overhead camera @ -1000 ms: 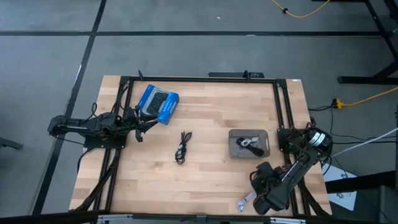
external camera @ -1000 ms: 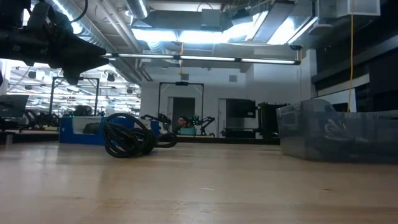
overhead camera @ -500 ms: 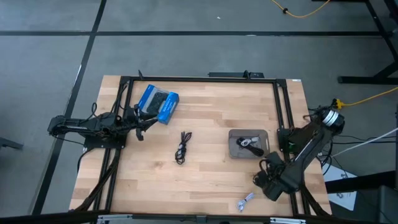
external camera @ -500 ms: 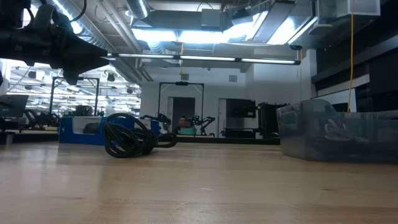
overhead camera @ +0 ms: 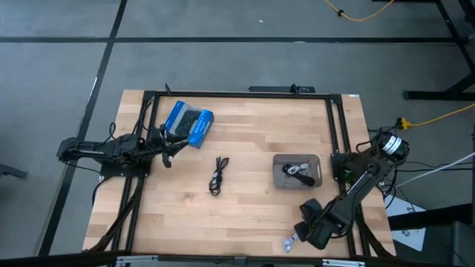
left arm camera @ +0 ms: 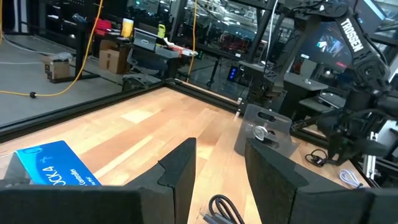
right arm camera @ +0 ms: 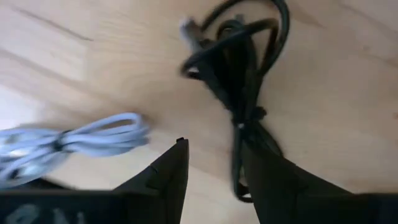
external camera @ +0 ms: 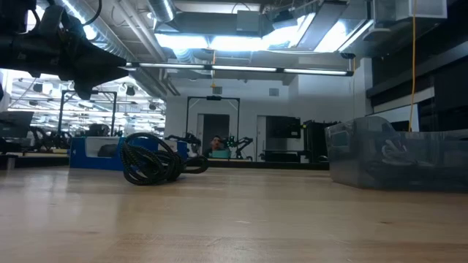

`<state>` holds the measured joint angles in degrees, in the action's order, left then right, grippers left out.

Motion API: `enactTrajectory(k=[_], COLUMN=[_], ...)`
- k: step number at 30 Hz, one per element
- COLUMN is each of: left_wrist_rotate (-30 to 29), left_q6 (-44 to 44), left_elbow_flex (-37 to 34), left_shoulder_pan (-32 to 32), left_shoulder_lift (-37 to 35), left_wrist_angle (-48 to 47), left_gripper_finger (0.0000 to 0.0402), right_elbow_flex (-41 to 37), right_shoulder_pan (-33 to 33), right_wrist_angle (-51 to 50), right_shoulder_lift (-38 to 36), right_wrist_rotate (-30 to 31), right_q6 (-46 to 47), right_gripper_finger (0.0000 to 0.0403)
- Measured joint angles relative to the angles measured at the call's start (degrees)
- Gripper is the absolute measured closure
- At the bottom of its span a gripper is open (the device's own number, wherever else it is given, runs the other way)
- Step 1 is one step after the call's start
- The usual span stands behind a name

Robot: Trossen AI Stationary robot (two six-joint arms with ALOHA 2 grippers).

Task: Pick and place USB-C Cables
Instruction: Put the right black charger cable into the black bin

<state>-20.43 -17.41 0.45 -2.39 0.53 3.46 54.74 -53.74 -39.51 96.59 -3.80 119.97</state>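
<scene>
My right gripper [overhead camera: 306,231] hovers open near the table's near right corner. In its wrist view the fingers [right arm camera: 214,171] hang over a black coiled USB-C cable [right arm camera: 239,74], with a white cable [right arm camera: 68,140] beside it; neither is touched. From above only the white cable [overhead camera: 292,241] shows, lying flat on the wood. Another black cable [overhead camera: 218,176] lies mid-table. The clear grey tray [overhead camera: 297,170] holds more cables. My left gripper [left arm camera: 217,180] waits open at the left side, above the table.
A blue-and-black package [overhead camera: 189,123] lies near the far left, beside my left arm. The black metal frame runs along the table's edges. Bare wood lies between the middle cable and the tray. The low view shows the black cable [external camera: 150,161] and the tray [external camera: 398,157].
My right gripper drew back toward the far edge, then came toward the near edge again, ending a little further left by the white cable. The cables have kept their places.
</scene>
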Motion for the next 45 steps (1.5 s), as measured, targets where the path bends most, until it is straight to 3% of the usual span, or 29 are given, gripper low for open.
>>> enactTrajectory(k=[4, 18, 22, 27, 33, 35, 38, 42, 45], left_wrist_rotate=[0.2, 0.31, 0.33, 0.36, 0.36, 0.36, 0.36, 0.36, 0.36], left_q6=[-0.02, -0.02, -0.02, -0.02, 0.0, 0.0, 0.0, 0.0, 0.0], left_elbow_flex=[0.0, 0.0, 0.0, 0.0, 0.0, 0.0, 0.0, 0.0, 0.0], left_shoulder_pan=[0.02, 0.01, 0.02, 0.02, 0.0, 0.02, 0.02, 0.02, 0.02], left_shoulder_lift=[-0.02, -0.02, 0.01, -0.01, -0.01, -0.02, 0.01, -0.02, 0.0], left_wrist_angle=[0.0, 0.0, 0.0, 0.0, 0.0, 0.0, 0.0, 0.0, 0.0], left_gripper_finger=[0.0271, 0.0271, 0.0271, 0.0271, 0.0271, 0.0271, 0.0271, 0.0271, 0.0271], right_elbow_flex=[0.22, 0.11, 0.13, 0.56, 7.1, 10.72, 16.91, 23.81, 26.3], right_shoulder_pan=[0.0, -0.02, 0.02, 0.0, -0.04, -0.04, -0.07, -0.02, 0.5], right_wrist_angle=[-2.05, -7.43, -7.54, -6.72, -15.3, -18.81, -21.98, -26.79, -31.96], right_shoulder_lift=[2.08, 2.54, 3.02, 2.98, 3.26, 3.29, 3.18, 3.18, 3.18], right_wrist_rotate=[-2.43, -2.57, -4.0, -5.22, -5.22, -2.16, 7.33, 22.56, 37.79], right_q6=[-0.07, 1.84, 5.69, 8.16, 7.04, 7.01, 5.44, -1.17, -5.15], right_gripper_finger=[0.025, 0.0252, 0.0288, 0.0382, 0.0397, 0.0397, 0.0399, 0.04, 0.0401])
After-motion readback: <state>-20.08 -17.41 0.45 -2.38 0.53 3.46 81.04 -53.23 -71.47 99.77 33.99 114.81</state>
